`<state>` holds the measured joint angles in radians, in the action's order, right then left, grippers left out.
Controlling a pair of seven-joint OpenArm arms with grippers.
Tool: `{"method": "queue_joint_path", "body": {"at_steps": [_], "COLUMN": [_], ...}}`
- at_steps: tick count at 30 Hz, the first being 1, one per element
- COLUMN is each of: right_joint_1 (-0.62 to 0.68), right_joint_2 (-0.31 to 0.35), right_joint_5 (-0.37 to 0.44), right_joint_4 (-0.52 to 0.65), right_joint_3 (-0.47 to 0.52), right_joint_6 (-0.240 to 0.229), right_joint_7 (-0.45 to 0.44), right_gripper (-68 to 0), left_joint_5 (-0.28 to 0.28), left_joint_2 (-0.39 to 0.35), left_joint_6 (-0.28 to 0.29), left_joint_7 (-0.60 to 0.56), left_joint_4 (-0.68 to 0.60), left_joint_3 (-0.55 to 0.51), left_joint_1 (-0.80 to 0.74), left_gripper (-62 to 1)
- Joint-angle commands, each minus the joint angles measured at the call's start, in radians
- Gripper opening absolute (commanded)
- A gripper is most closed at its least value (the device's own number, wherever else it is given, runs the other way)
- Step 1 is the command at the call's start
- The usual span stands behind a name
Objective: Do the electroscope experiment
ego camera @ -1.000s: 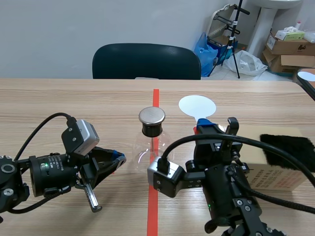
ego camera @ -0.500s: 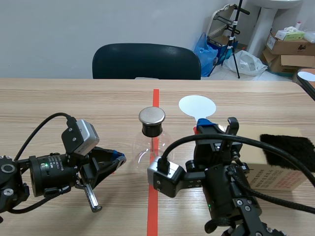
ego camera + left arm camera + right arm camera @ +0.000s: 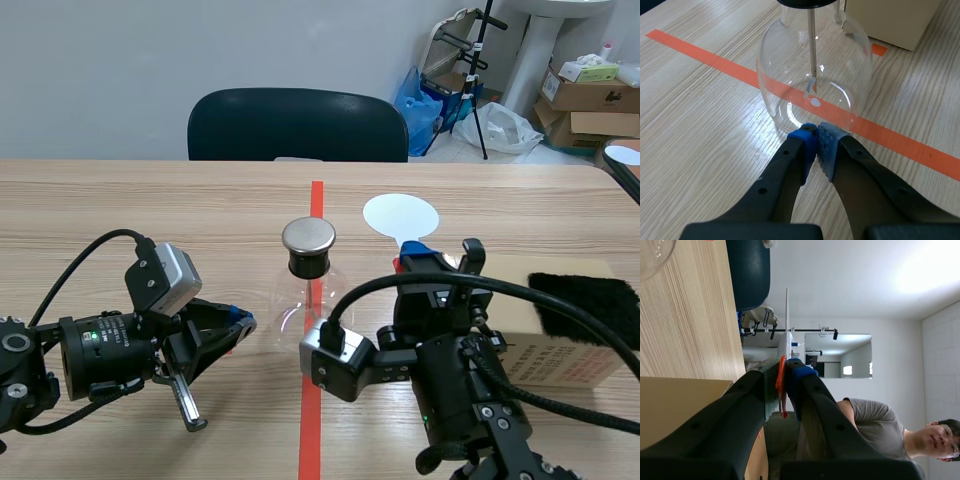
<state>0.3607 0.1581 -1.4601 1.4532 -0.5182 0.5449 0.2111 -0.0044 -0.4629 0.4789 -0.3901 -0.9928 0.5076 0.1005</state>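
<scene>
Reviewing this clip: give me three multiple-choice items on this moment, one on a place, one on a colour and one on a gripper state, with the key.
1. Where does the black cloth lie?
A. on the cardboard box
B. on the floor
C. on the bare tabletop

2. What colour is the disc held up by the right gripper?
A. green
B. black
C. white

3. How does the left gripper stand?
A. wide open
B. shut on nothing
C. shut on the cloth

Key:
1 A, the cloth rests on top of the box.
2 C, the round disc shows plain white.
3 B, its pads meet with nothing between them, just short of the glass flask.
</scene>
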Motion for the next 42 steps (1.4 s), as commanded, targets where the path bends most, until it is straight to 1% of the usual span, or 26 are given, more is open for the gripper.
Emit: {"method": "queue_joint_path", "body": {"at_steps": [1, 5, 12, 31, 35, 42], "right_joint_1": [-0.011, -0.011, -0.011, -0.012, -0.012, -0.012], "right_joint_2": [0.005, 0.005, 0.005, 0.005, 0.005, 0.005], "right_joint_5": [-0.001, -0.001, -0.001, -0.001, -0.001, -0.001], "right_joint_4": [0.022, 0.022, 0.022, 0.022, 0.022, 0.022], "right_joint_3": [0.008, 0.008, 0.008, 0.009, 0.009, 0.009], "right_joint_6": [0.014, 0.014, 0.015, 0.015, 0.015, 0.015], "right_joint_7": [0.004, -0.001, -0.064, -0.349, -0.375, -0.376], "right_gripper": [-66.5, -66.5, -66.5, -66.5, -66.5, -66.5], "left_joint_5": [-0.013, -0.013, -0.013, -0.013, -0.013, -0.013], "left_joint_2": [0.003, 0.003, 0.003, 0.003, 0.003, 0.003], "left_joint_6": [0.002, 0.002, 0.002, 0.002, 0.002, 0.002], "left_joint_7": [-0.009, -0.009, -0.009, -0.009, -0.009, -0.009], "left_joint_4": [-0.019, -0.019, -0.019, -0.019, -0.019, -0.019], "left_joint_3": [-0.003, -0.003, -0.003, -0.003, -0.003, -0.003], "left_joint_1": [0.016, 0.016, 0.016, 0.016, 0.016, 0.016], "left_gripper": [-58.2, -58.2, -58.2, -58.2, -58.2, -58.2]}}
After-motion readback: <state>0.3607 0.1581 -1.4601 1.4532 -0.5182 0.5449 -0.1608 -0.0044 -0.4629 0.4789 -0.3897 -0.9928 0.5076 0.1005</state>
